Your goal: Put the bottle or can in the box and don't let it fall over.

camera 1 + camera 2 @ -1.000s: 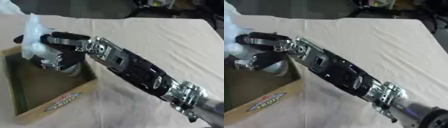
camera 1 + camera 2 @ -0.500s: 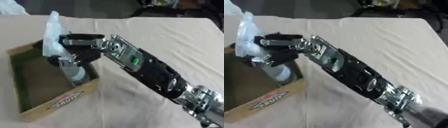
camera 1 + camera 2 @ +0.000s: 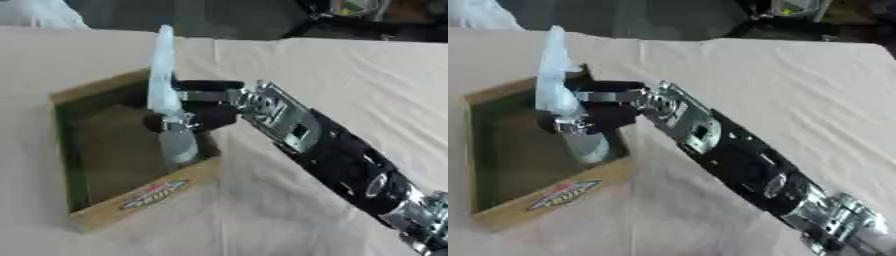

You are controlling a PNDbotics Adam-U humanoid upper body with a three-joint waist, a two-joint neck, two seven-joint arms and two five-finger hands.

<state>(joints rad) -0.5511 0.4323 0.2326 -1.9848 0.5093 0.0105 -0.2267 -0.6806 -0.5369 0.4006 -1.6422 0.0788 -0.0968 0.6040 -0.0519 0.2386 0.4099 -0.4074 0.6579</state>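
The right hand (image 3: 203,116) is reaching over the right-hand wall of the cardboard box (image 3: 131,197), its fingers curled around the middle of a pale, translucent bottle (image 3: 169,110) and grasping it. The bottle is standing inside the box, against that right wall and toward the box's near corner, its slim top rising well above the rim and its grey lower part looking close to the floor of the box; whether the base is actually touching the floor is hard to tell, since the hand is covering part of it. The body seems to be leaning slightly, the top tipping toward the far side of the box. To finish this step well, I would judge that the base needs settling flat on the box floor and the bottle brought fully upright before the fingers are opening, and the hand should then be drawing straight away from the box wall without brushing the tall top. The black arm (image 3: 337,160) is stretching off to the box's right, across the cloth-covered table (image 3: 350,75). The left hand is not showing in either view.
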